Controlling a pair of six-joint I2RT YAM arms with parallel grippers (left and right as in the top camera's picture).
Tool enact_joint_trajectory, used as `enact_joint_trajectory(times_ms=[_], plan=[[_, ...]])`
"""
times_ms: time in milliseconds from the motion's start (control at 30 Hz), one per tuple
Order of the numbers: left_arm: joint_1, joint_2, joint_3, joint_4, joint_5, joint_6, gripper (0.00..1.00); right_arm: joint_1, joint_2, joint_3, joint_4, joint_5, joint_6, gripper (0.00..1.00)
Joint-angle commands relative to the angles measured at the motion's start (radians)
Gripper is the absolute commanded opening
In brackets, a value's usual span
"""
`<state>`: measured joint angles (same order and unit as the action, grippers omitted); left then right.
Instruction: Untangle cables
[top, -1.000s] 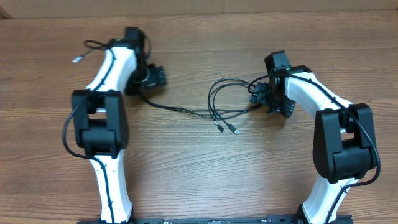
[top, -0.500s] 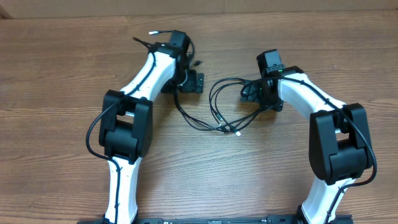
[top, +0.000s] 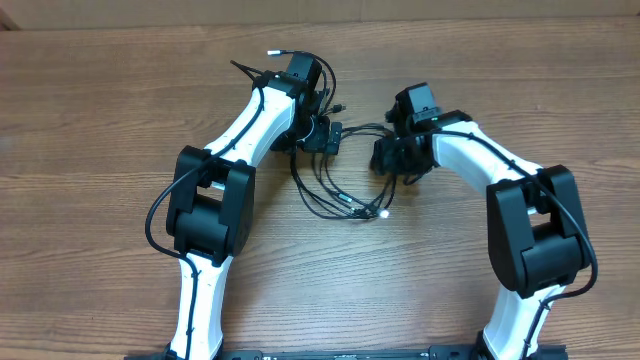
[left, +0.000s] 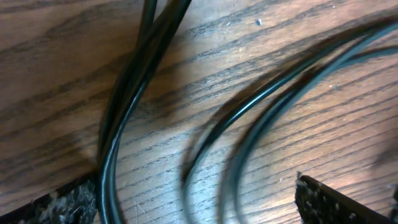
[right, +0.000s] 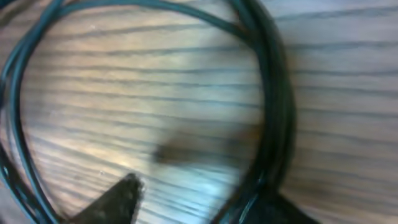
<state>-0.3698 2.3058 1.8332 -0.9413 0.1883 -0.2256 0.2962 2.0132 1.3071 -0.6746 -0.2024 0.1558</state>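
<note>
- Several cables (top: 318, 192) overhead. Which gripper is nearer?
- The left gripper (top: 327, 135), at the cables' far-left edge. The right gripper (top: 388, 155) is just right of them. The strands run long toward the silver plugs (top: 375, 211).
- Left wrist?
- Jaws wide. Thin, glossy black cords cross the grainy wood table (left: 50, 93), one bundle beside a finger (left: 62, 202).
- Right wrist?
- Blurred. A round loop reaches one finger (right: 118, 199). I cannot tell its grip.

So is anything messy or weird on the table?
Yes: the thin black cables lie in a tangled bunch near the middle of the brown wooden table. Their loops cross over each other, and the small silver plug tips sit close together. Nothing looks spilled or broken.
</note>
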Motion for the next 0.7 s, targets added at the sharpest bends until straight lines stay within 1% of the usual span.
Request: enact_joint_trajectory(times_ms=[0, 33, 67, 100, 133, 367, 467, 600, 633, 667], plan=[[-0.01, 0.029, -0.017, 0.001, 0.049, 0.021, 1.0, 0.027, 0.08, -0.051, -0.017, -0.068, -0.079, 0.36], [-0.01, 0.029, -0.017, 0.001, 0.049, 0.02, 0.99, 0.027, 0.08, -0.051, -0.017, -0.069, -0.079, 0.29], [-0.01, 0.029, -0.017, 0.001, 0.049, 0.02, 1.0, 0.027, 0.08, -0.051, -0.017, -0.069, -0.079, 0.19], [-0.01, 0.029, -0.017, 0.001, 0.049, 0.02, 1.0, 0.028, 0.08, -0.051, -0.017, -0.069, -0.079, 0.06], [-0.01, 0.029, -0.017, 0.001, 0.049, 0.02, 1.0, 0.028, 0.08, -0.051, -0.017, -0.069, -0.079, 0.04], [-0.01, 0.029, -0.017, 0.001, 0.049, 0.02, 1.0, 0.028, 0.08, -0.051, -0.016, -0.069, -0.079, 0.04], [-0.01, 0.029, -0.017, 0.001, 0.049, 0.021, 1.0, 0.028, 0.08, -0.051, -0.016, -0.069, -0.079, 0.16], [-0.01, 0.029, -0.017, 0.001, 0.049, 0.021, 1.0, 0.028, 0.08, -0.051, -0.017, -0.069, -0.079, 0.18], [-0.01, 0.029, -0.017, 0.001, 0.049, 0.021, 1.0, 0.028, 0.08, -0.051, -0.017, -0.069, -0.079, 0.2], [-0.01, 0.029, -0.017, 0.001, 0.049, 0.021, 1.0, 0.028, 0.08, -0.051, -0.017, -0.069, -0.079, 0.25]])
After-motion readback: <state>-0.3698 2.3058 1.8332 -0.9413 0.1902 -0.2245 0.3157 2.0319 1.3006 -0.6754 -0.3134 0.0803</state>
